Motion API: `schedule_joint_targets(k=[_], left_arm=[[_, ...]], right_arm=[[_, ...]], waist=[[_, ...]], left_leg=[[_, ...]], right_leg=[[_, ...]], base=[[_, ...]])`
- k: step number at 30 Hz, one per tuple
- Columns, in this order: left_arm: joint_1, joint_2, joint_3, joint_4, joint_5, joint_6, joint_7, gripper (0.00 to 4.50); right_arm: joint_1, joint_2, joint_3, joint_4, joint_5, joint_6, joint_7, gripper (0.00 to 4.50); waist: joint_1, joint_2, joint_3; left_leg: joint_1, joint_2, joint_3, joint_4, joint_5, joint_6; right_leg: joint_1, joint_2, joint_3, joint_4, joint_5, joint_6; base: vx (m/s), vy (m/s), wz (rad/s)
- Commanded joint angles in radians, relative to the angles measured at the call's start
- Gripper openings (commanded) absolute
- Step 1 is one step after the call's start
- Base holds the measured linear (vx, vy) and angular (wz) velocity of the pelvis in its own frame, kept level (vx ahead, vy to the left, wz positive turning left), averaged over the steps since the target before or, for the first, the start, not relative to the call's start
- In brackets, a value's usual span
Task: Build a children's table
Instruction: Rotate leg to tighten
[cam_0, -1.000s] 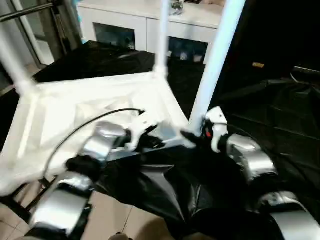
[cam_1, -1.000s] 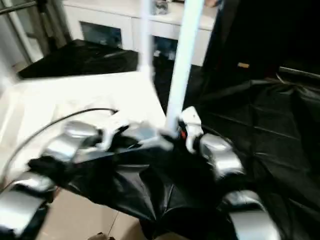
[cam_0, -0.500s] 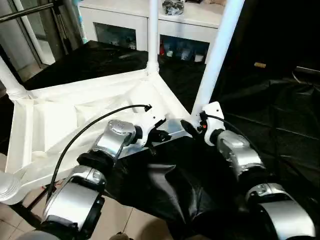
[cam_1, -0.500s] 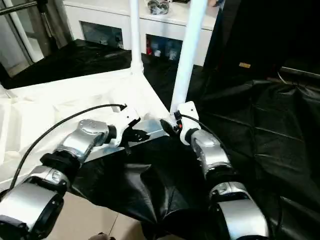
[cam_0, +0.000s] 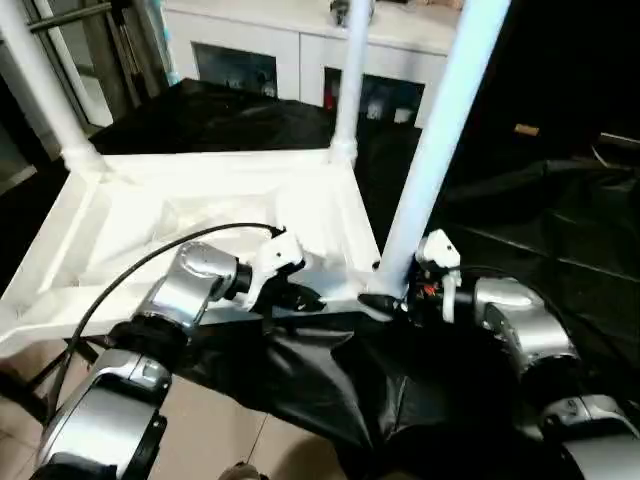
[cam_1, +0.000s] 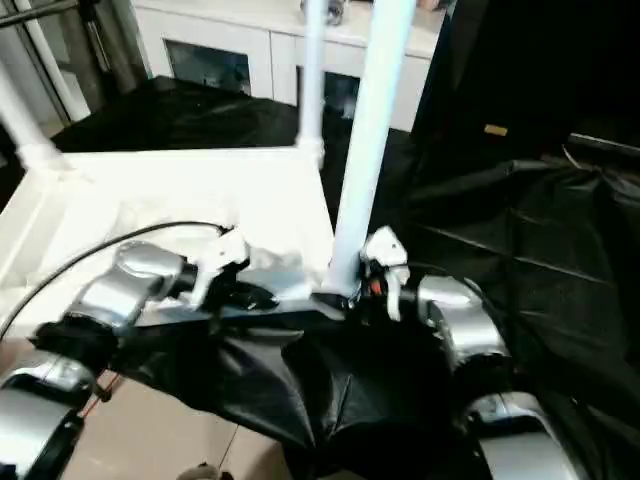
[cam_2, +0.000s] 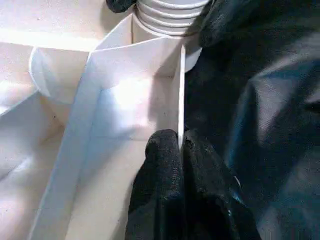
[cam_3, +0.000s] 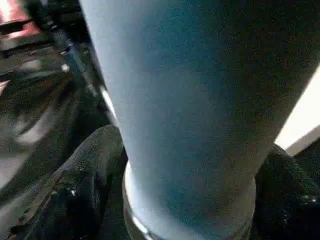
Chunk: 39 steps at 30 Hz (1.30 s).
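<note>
Upside down on the black-draped counter (cam_0: 560, 250): white plastic rectangular tabletop (cam_0: 200, 225) with ribbed underside facing up, near edge at the counter's front. Three long white tapered tube legs seen standing in corner sockets: near-right leg (cam_0: 430, 150), far-right leg (cam_0: 347, 90), far-left leg (cam_0: 40, 85). Fourth corner at the far lower left, its leg already in.

Left hand (cam_0: 300, 297) pressed together, pinching the thin upright rim of the tabletop between its black fingertips (cam_2: 167, 150) (wrist view clear on that), just beside the near-right socket. Right hand (cam_0: 385, 302) spread wide around the base of the near-right leg, one black finger (cam_3: 75, 195) on each side, close against the tube; whether squeezing or merely cupping, cannot tell.

Judged far along: most legs seated, probably the last one being pushed home or checked. Left to do, by the look of it: confirm that leg sits fully, then turn the table onto its feet.

White glass-door cabinet (cam_0: 260, 50) behind, no part of the job.
</note>
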Motion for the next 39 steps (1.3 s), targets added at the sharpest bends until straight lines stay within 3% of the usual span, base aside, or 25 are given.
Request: schedule_joint_targets(k=[1,7,12,16,18,19,20,21,22,24,27,30,35,36,39], left_arm=[[-0.006,-0.02,-0.011,-0.037,-0.043,-0.013,-0.012,0.0],[0.02,-0.001,-0.01,-0.086,-0.048,0.003,-0.037,0.0],[0.02,-0.022,0.001,-0.08,-0.041,0.008,0.01,0.0],[-0.004,-0.059,0.024,-0.039,-0.024,0.022,0.125,0.0],[-0.036,-0.092,0.04,0.008,-0.008,0.041,0.222,0.0],[-0.036,-0.092,0.04,0.008,-0.008,0.041,0.222,0.0],[-0.075,-0.126,0.057,0.063,0.005,0.058,0.321,0.0],[-0.075,-0.126,0.057,0.063,0.005,0.058,0.321,0.0],[-0.108,-0.159,0.072,0.113,0.013,0.064,0.419,0.0],[-0.125,-0.181,0.083,0.139,0.012,0.071,0.467,0.0],[-0.149,-0.224,0.094,0.174,0.018,0.074,0.55,0.0],[-0.156,-0.246,0.092,0.19,0.016,0.062,0.56,0.0],[-0.146,-0.253,0.076,0.194,0.014,0.031,0.519,0.0],[-0.146,-0.253,0.076,0.194,0.014,0.031,0.519,0.0],[-0.135,-0.241,0.067,0.19,0.011,0.005,0.473,0.0]], right_arm=[[0.013,0.017,0.074,-0.043,0.0,0.017,0.086,3.41],[0.036,-0.001,0.089,-0.097,0.009,0.063,0.133,2.98],[0.036,0.011,0.088,-0.095,0.0,0.072,0.1,2.77],[0.011,0.051,0.06,-0.019,-0.055,0.064,-0.078,2.74],[-0.029,0.098,0.019,0.073,-0.092,0.073,-0.3,2.74],[-0.029,0.098,0.019,0.073,-0.092,0.073,-0.3,2.74],[-0.065,0.143,-0.026,0.153,-0.1,0.092,-0.485,2.73],[-0.065,0.143,-0.026,0.153,-0.1,0.092,-0.485,2.73],[-0.092,0.18,-0.067,0.213,-0.088,0.114,-0.636,2.73],[-0.107,0.202,-0.092,0.245,-0.074,0.131,-0.713,2.73],[-0.119,0.243,-0.082,0.276,-0.09,0.106,-0.78,2.73],[-0.128,0.266,-0.075,0.294,-0.098,0.081,-0.778,3.42],[-0.152,0.28,-0.078,0.313,-0.099,0.07,-0.756,3.65],[-0.152,0.28,-0.078,0.313,-0.099,0.07,-0.756,3.88],[-0.159,0.256,-0.049,0.316,-0.133,0.021,-0.738,3.88]], waist=[[0.002,-0.011,-0.058],[0.006,-0.013,-0.06],[0.012,-0.012,-0.06],[0.008,-0.013,-0.057],[0.005,-0.013,-0.055],[-0.002,-0.012,-0.055],[-0.006,-0.011,-0.057],[-0.013,-0.011,-0.058],[-0.014,-0.007,-0.058],[-0.017,-0.01,-0.059],[-0.013,-0.005,-0.064],[-0.012,-0.002,-0.064],[-0.017,-0.003,-0.06],[-0.017,-0.003,-0.06],[-0.018,-0.006,-0.06]], left_leg=[[0.011,0.031,-0.003,-0.062,-0.232,0.055],[0.01,0.031,-0.002,-0.06,-0.197,0.064],[0.012,0.031,-0.002,-0.06,-0.205,0.054],[0.015,0.028,-0.004,-0.063,-0.229,0.031],[0.014,0.027,-0.005,-0.065,-0.24,0.023],[0.017,0.024,-0.007,-0.068,-0.251,0.003],[0.018,0.024,-0.009,-0.068,-0.251,-0.005],[0.019,0.024,-0.008,-0.068,-0.253,-0.01],[0.018,0.024,-0.01,-0.068,-0.248,-0.013],[0.019,0.021,-0.008,-0.067,-0.247,-0.011],[0.013,0.02,-0.006,-0.062,-0.212,0.011],[0.012,0.02,-0.005,-0.06,-0.197,0.025],[0.014,0.02,-0.007,-0.065,-0.253,0.022],[0.014,0.021,-0.007,-0.065,-0.254,0.021],[0.014,0.022,-0.007,-0.066,-0.255,0.021]], right_leg=[[0.049,-0.07,0.043,-0.075,-0.209,-0.222],[0.047,-0.067,0.043,-0.07,-0.171,-0.223],[0.046,-0.069,0.043,-0.072,-0.193,-0.216],[0.044,-0.072,0.044,-0.079,-0.256,-0.199],[0.042,-0.072,0.045,-0.083,-0.297,-0.183],[0.04,-0.071,0.044,-0.084,-0.32,-0.178],[0.041,-0.073,0.044,-0.085,-0.326,-0.174],[0.039,-0.071,0.046,-0.085,-0.307,-0.18],[0.041,-0.072,0.046,-0.083,-0.295,-0.182],[0.041,-0.07,0.046,-0.085,-0.283,-0.183],[0.047,-0.068,0.047,-0.077,-0.187,-0.195],[0.048,-0.066,0.046,-0.074,-0.14,-0.207],[0.048,-0.068,0.044,-0.084,-0.229,-0.191],[0.049,-0.069,0.045,-0.084,-0.231,-0.191],[0.047,-0.068,0.045,-0.084,-0.225,-0.193]], base=[[0.0,0.0,0.0],[0.0,0.0,0.0],[0.0,0.0,0.0],[0.0,0.0,0.0],[0.0,0.0,0.0],[0.0,0.0,0.0],[0.0,0.0,0.0],[0.0,0.0,0.0],[0.0,0.0,0.0],[0.0,0.0,0.0],[0.0,0.0,0.0],[0.0,0.0,0.0],[0.0,0.0,0.0],[0.0,0.0,0.0],[0.0,0.0,0.0]])
